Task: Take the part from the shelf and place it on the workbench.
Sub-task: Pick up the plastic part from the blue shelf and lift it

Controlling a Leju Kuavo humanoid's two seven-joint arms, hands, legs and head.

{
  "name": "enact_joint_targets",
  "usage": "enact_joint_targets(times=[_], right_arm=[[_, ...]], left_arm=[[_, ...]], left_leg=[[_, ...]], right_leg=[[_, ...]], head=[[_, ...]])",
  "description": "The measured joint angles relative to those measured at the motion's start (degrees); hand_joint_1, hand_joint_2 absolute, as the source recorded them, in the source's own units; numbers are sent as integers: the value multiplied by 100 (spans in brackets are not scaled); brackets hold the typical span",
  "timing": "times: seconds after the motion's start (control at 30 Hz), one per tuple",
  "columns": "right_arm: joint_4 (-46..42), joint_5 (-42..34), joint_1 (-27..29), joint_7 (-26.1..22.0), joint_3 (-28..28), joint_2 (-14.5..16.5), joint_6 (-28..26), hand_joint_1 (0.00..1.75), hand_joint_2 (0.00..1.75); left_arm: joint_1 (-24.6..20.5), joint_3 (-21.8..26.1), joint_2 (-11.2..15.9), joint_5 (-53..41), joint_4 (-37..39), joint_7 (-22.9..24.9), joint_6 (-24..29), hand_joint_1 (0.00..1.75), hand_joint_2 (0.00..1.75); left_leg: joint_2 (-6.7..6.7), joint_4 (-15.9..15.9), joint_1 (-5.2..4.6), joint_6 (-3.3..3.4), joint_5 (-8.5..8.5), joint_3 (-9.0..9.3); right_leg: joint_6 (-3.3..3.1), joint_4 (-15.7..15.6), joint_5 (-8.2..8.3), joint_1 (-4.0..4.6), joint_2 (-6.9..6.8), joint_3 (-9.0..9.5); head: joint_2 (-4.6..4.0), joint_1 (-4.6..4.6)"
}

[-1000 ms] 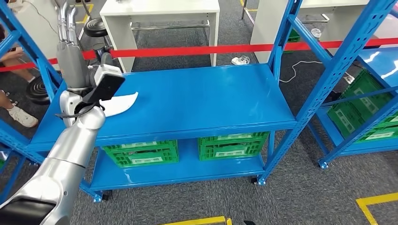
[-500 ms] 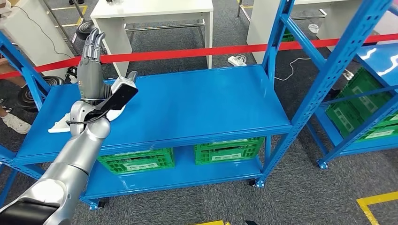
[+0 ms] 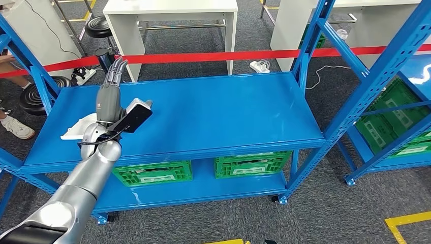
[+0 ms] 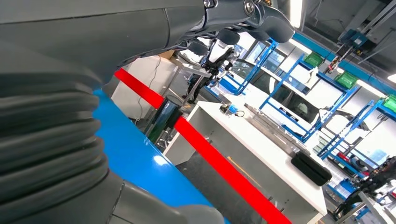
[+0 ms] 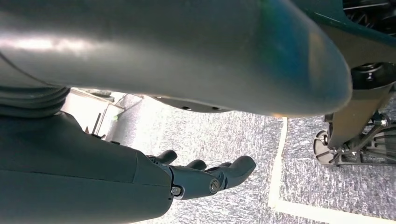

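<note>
Part (image 3: pixel 77 129) looks thin, stiff, light plastic — lying flat on the blue shelf (image 3: pixel 213 112); I'd pinch its near edge. My left hand (image 3: pixel 109 99) hovers beside it, fingers straight, holding nothing — right hand (image 5: pixel 205 179) hangs loosely curled, empty.

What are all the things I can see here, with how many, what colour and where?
Part: one, white, flat on the shelf top at its left end, beside the left hand.
Shelf: one near, blue, across the middle; more blue racks at the right and left edges.
Crates: two under the shelf top, green; more green ones in the right rack.
Tape: one, red, stretched behind the shelf.
Tables: two, white, beyond the tape.
Stools: two, black, far left.
Cable and plug: white, on the grey carpet behind the shelf.
Floor marks: yellow, bottom right.
Person's shoe: white, left edge.
Left hand: grey, fingers straight, holding nothing, over the shelf.
Right hand: dark, hanging over the carpet, holding nothing.
</note>
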Motion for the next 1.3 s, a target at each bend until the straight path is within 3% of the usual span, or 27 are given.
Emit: enact_joint_targets(times=[0.3,0.43,0.57,0.77,0.9,1.07,1.3], right_arm=[[0,0,0,0,-11,0,2,0,0],[0,-21,0,0,-35,14,25,0,0],[0,-103,2,0,-94,86,64,0,0],[0,-637,1,0,-489,209,46,0,0],[0,-822,-9,0,-749,225,-3,0,0],[0,-919,-27,0,-957,224,-42,0,0],[0,-985,-31,0,-1158,238,-171,0,0]], left_arm=[[12,0,14,-3,64,30,-33,0,175],[71,0,22,-109,101,300,-193,0,175],[236,0,71,-129,169,499,-443,0,0],[471,71,300,248,257,347,-1516,0,0],[414,96,401,205,396,514,-2020,0,0],[218,96,357,-8,605,916,-1950,0,0],[171,96,293,-191,810,946,-1331,0,0]], left_leg=[[1,-2,1,7,-6,4],[2,-7,5,6,-7,7],[4,-11,8,5,-7,10],[4,-16,10,1,-7,14],[2,-16,11,0,-7,14],[4,-15,7,0,-7,14],[4,-15,7,0,-8,15]], right_leg=[[21,-1,-9,-5,0,0],[20,0,-12,-5,1,0],[18,1,-14,-5,2,0],[13,3,-18,-4,2,0],[13,2,-20,-3,-1,-1],[13,2,-19,-3,0,0],[14,2,-19,-5,0,0]], head=[[0,-1],[0,-1],[0,-1],[0,-1],[0,-1],[0,-1],[0,-1]])
